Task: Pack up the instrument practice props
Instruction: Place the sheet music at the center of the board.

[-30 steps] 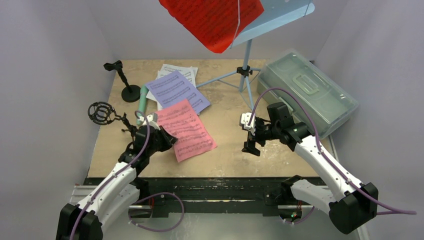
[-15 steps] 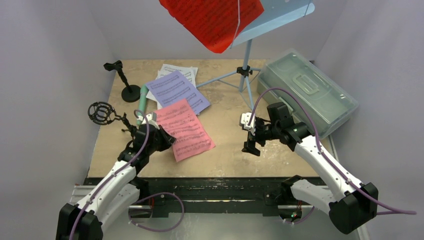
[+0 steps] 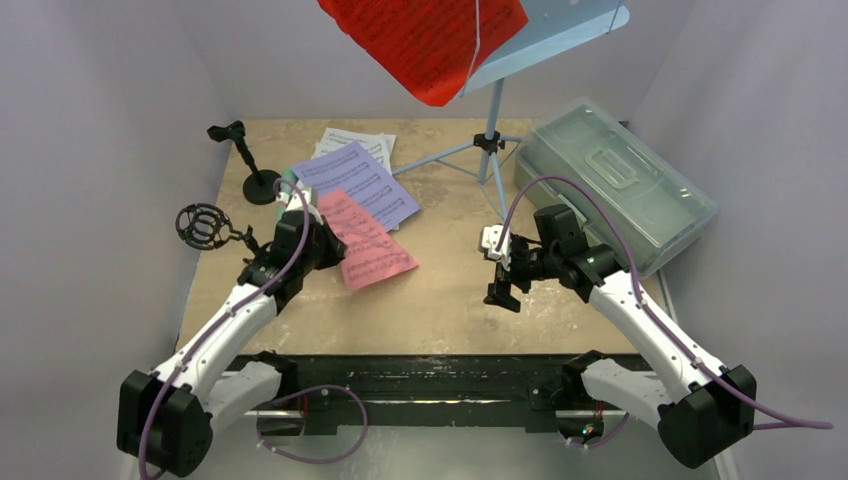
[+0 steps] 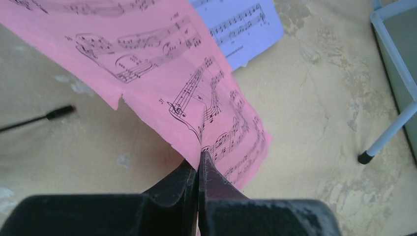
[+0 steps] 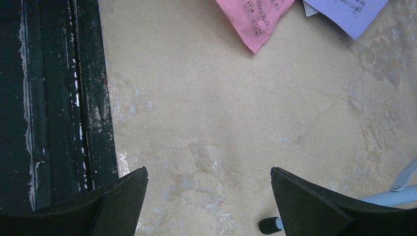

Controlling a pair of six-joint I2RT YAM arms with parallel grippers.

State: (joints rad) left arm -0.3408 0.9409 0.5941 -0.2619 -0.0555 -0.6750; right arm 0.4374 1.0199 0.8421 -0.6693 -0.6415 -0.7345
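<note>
A pink music sheet (image 3: 368, 242) lies left of centre on the tabletop (image 3: 450, 300). One edge is pinched in the left gripper (image 3: 322, 243), whose two black fingers are pressed together on the paper; the wrist view shows the sheet creased and raised where they clamp it. The sheet's far end overlaps the near edge of a lilac music sheet (image 3: 355, 178), and white sheets (image 3: 374, 143) stick out from behind that one.

To the left stand a black pole on a round base (image 3: 252, 168) and a black microphone tripod (image 3: 208, 228) with a round cage on top. At the back, a light-blue music rack (image 3: 548, 32) on tripod legs holds a red sheet (image 3: 420, 40).

Right of centre, the right gripper (image 3: 503, 270) hangs above bare tabletop with its jaws spread wide and nothing between them. Beyond it, a translucent grey-green plastic box (image 3: 620, 185) sits with its lid on at the tabletop's right edge.
</note>
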